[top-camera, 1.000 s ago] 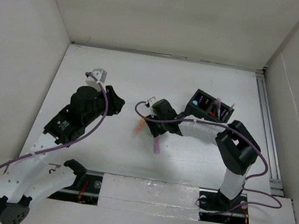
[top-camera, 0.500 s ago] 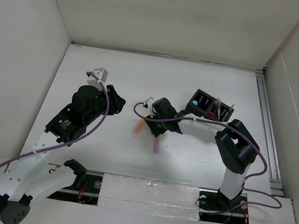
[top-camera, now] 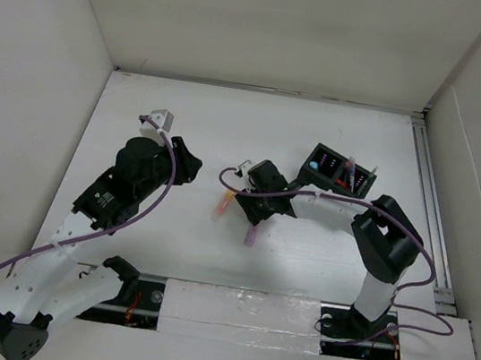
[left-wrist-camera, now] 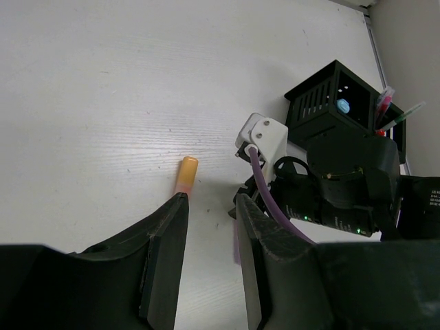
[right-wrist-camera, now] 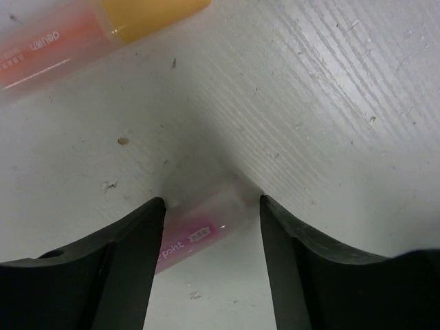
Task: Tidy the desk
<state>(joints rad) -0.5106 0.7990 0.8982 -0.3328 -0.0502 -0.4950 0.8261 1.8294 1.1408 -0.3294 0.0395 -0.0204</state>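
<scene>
On the white desk (top-camera: 231, 124) lie an orange highlighter (top-camera: 221, 204) and a pink marker (top-camera: 251, 234). My right gripper (top-camera: 251, 212) is low over the desk, open, with its jaws on either side of the pink marker's end (right-wrist-camera: 199, 230). The marker lies slantwise on the desk and touches the left finger (right-wrist-camera: 137, 261). The orange highlighter (right-wrist-camera: 103, 27) lies just beyond. My left gripper (top-camera: 190, 165) is open and empty above the desk. In its wrist view (left-wrist-camera: 210, 203) the orange highlighter (left-wrist-camera: 185, 172) shows past its left fingertip.
A black two-compartment organizer (top-camera: 340, 170) stands right of centre and holds several pens and a blue-tipped item; it also shows in the left wrist view (left-wrist-camera: 344, 96). A metal rail (top-camera: 428, 199) runs along the right edge. White walls enclose the desk.
My right wrist has shifted slightly to the right and settled over the pink marker. The left arm has hardly moved.
</scene>
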